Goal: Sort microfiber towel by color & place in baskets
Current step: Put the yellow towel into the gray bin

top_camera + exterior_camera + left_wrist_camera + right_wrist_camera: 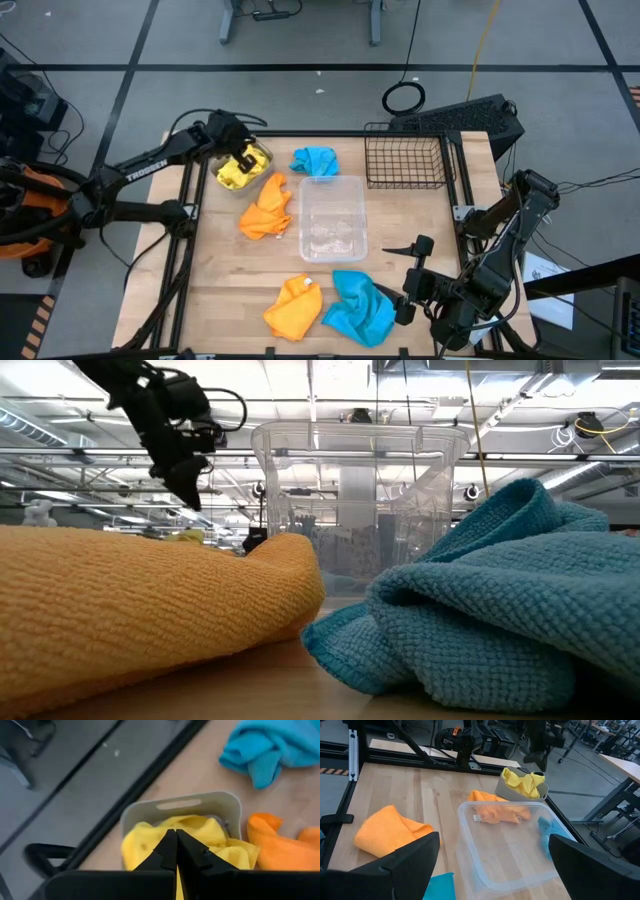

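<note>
A pale wooden plank counter with a black metal frame stands on a grey floor marked with dark lines. A coiled black cable lies on that floor beside a yellow cable. Beyond, white ceiling beams run across a wide workshop hall.

Your wooden tabletop carries three baskets along the upper half, plus orange towels and blue towels around them.
</note>
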